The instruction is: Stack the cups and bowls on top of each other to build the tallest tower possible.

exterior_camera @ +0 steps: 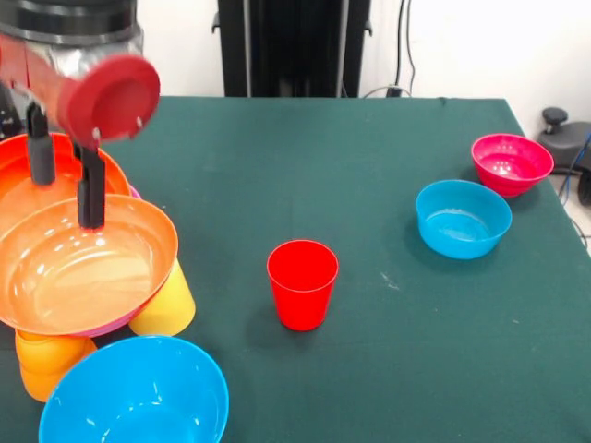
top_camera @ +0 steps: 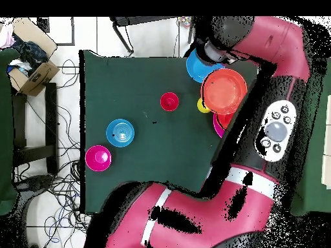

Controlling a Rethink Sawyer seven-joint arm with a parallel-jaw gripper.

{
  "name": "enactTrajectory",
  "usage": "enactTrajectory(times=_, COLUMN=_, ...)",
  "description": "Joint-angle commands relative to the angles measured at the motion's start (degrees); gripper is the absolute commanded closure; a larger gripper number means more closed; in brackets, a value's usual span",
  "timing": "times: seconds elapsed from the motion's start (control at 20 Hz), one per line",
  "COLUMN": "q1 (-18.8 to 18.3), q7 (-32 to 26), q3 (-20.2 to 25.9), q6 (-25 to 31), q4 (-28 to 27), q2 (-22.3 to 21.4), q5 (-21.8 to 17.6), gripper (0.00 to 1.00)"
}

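My gripper (exterior_camera: 66,202) hangs at the left, open, its fingers apart in the air, clear of a tilted orange-red bowl (exterior_camera: 83,268). That bowl is nested in a pink bowl (exterior_camera: 103,327) that leans over a yellow cup (exterior_camera: 168,305) and orange cups (exterior_camera: 44,362). A second orange-red bowl (exterior_camera: 18,180) lies behind. A large blue bowl (exterior_camera: 138,399) sits in front. A red cup (exterior_camera: 302,282) stands alone mid-table. A small blue bowl (exterior_camera: 462,219) and a small magenta bowl (exterior_camera: 511,163) sit at the right. No light blue cup shows.
In the overhead view the arm (top_camera: 271,123) covers the table's right side, above the orange-red bowl (top_camera: 224,90). The green table (exterior_camera: 305,148) ends close to the magenta bowl at the right.
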Motion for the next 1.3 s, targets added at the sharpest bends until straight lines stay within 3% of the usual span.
enactTrajectory(times=0.05, q1=0.4, q7=5.4, q3=3.4, q6=7.0, q4=-14.2, q2=12.6, q5=1.9, gripper=0.00)
enactTrajectory(times=0.35, q1=0.5, q7=7.4, q3=-1.3, q6=9.9, q4=-21.0, q2=17.5, q5=6.5, gripper=0.00)
enactTrajectory(times=0.5, q1=1.0, q7=8.5, q3=-4.0, q6=15.8, q4=-22.5, q2=18.6, q5=10.9, gripper=0.00)
enactTrajectory(times=0.8, q1=2.2, q7=11.3, q3=-9.1, q6=16.8, q4=-22.2, q2=18.6, q5=16.3, gripper=0.00)
enactTrajectory(times=1.1, q1=3.4, q7=12.1, q3=-10.8, q6=17.3, q4=-20.0, q2=18.4, q5=19.5, gripper=0.00)
enactTrajectory(times=1.3, q1=4.3, q7=17.2, q3=-12.7, q6=17.0, q4=-20.1, q2=20.0, q5=23.6, gripper=0.00)
